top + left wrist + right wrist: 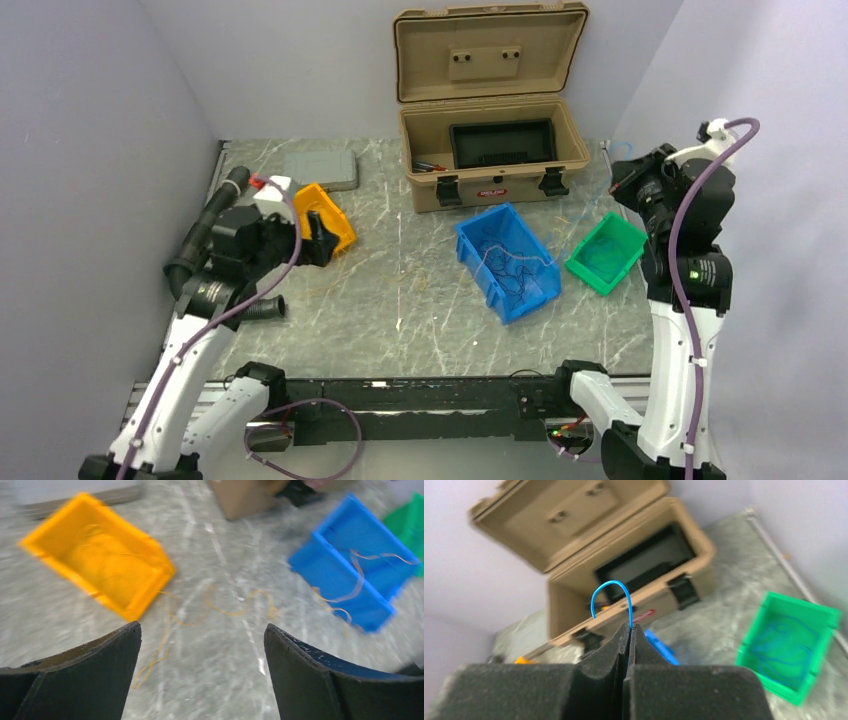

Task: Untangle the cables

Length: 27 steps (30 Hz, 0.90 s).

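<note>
Well above the table's far right corner, the right gripper (629, 630) tops its upright arm, black foam pads pinched together on a hair-thin blue wire (610, 585) that arches above the tips. Beneath it sits a green plastic bin (801, 605) holding blue strands (784, 640); beyond stands an open tan hard case (624, 570). The left gripper (201, 627), on a low bent arm, hangs spread and empty just beside an orange plastic bin (75, 580). Ahead of it, orange-yellow wires (235, 611) trail across the grey marbled tabletop (400, 300) toward a blue plastic bin (476, 262) containing a wire tangle (520, 272). Pale grey walls (90, 150) enclose everything.
</note>
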Each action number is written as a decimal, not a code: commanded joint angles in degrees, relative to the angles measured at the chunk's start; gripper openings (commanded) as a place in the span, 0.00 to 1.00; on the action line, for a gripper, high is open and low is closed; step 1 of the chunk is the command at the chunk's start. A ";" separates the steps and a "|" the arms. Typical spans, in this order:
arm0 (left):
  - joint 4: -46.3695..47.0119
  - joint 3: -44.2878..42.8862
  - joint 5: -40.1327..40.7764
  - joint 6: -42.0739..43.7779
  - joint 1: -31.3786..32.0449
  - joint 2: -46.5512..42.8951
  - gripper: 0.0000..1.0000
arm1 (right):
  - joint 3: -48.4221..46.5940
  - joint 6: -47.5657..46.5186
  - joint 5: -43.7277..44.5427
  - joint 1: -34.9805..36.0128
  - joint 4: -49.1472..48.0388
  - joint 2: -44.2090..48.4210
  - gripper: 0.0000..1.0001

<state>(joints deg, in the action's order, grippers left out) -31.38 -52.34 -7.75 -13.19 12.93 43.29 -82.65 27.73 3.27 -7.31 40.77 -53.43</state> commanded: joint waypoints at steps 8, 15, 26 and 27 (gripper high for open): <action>27.71 3.19 -15.10 -2.27 21.45 9.27 0.94 | -7.68 3.92 -29.27 -0.07 -6.56 -5.88 0.00; 49.11 5.40 -17.33 -2.71 28.05 18.84 0.92 | -12.85 10.67 -34.03 -0.07 -8.48 -8.59 0.00; 63.07 7.32 -14.44 3.16 35.89 29.38 0.89 | -8.90 30.99 -35.40 -0.09 -26.45 -8.28 0.00; 65.60 7.76 -14.26 2.85 36.43 30.14 0.88 | -7.72 32.99 -34.19 -0.09 -28.24 -7.78 0.00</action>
<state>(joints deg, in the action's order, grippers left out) 23.20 -45.28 -22.50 -12.51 47.51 71.40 -92.95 49.98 -31.59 -7.31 23.38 -62.54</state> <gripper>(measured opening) 0.893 0.010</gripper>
